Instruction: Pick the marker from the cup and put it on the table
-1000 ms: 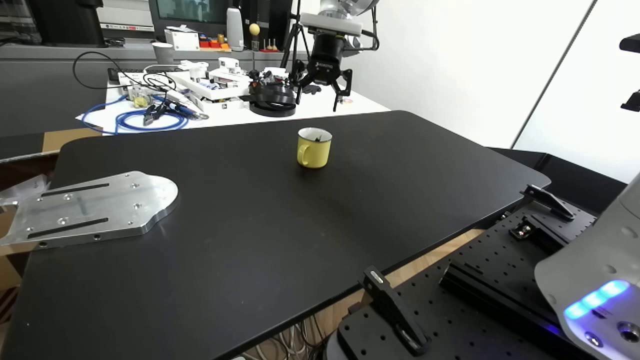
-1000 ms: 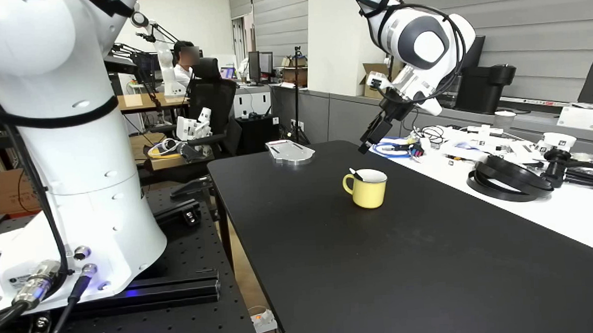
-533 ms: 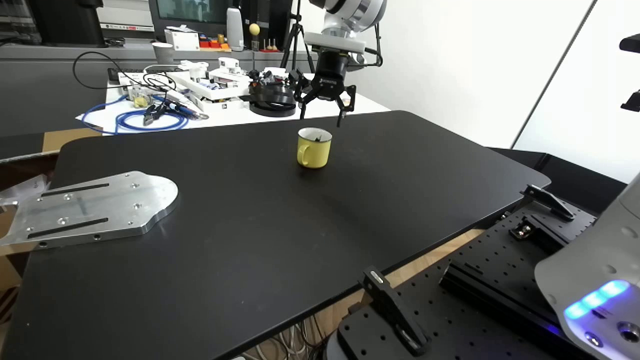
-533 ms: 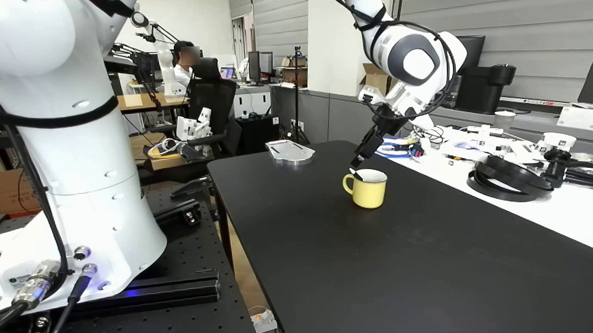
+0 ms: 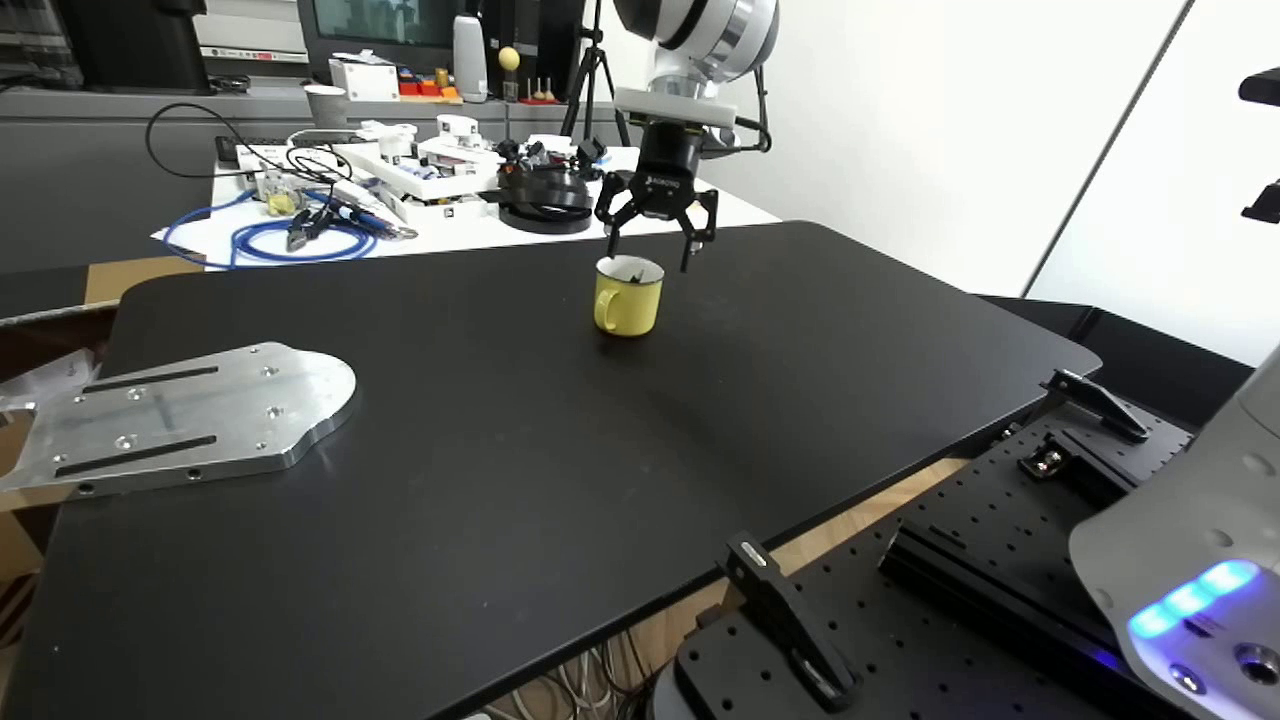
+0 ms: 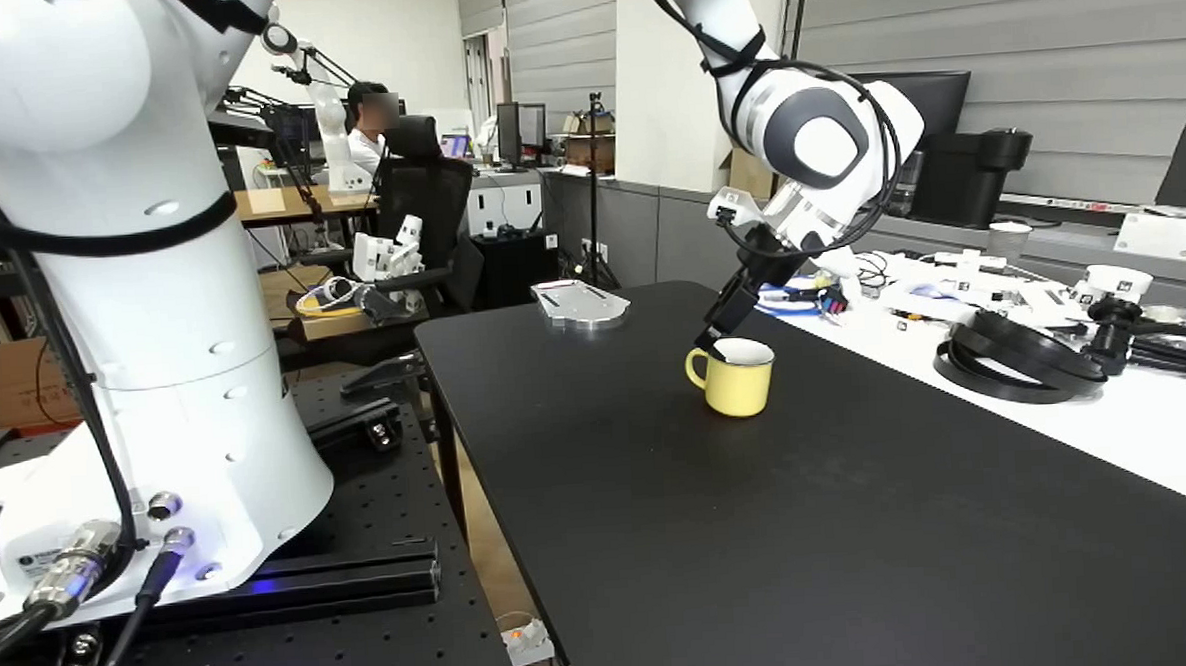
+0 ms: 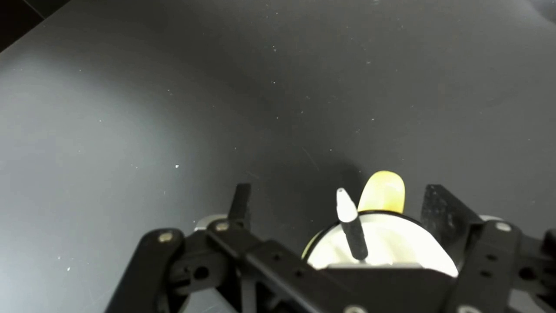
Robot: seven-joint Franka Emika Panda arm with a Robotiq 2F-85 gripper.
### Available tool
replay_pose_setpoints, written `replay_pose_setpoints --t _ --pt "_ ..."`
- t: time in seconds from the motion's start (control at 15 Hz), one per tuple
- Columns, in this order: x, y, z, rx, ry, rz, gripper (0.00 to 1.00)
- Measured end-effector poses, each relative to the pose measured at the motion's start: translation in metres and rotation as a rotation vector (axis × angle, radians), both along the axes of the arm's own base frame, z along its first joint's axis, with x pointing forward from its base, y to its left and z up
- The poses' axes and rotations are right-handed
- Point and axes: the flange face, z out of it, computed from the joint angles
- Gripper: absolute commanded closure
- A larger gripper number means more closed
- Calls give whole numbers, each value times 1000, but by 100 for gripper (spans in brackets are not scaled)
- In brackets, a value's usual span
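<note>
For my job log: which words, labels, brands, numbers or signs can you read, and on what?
None readable.
Gripper: pale lettering on its body, too blurred.
Robot base: small print, too small.
White strip: red and dark marks, too small.
White round part: dark marks, unreadable.
Cup, marker: no lettering visible.

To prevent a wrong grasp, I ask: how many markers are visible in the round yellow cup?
1: a slim black marker with a white tip, sticking out of the yellow cup near its handle. Part of the cup's inside is hidden, so more could be there.
</note>
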Motion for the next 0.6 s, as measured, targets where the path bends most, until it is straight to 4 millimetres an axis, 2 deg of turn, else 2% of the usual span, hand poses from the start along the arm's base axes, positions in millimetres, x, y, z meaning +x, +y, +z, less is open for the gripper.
replay_pose_setpoints --t 0.13,0.2,0.33,0.6 --pt "-1 -1 -2 -3 -1 -3 1" --pt "-2 -1 -3 -5 -3 -4 25" --pt "-3 -2 -5 -8 -4 -6 29" --pt "-7 -3 -8 -7 0 1 58"
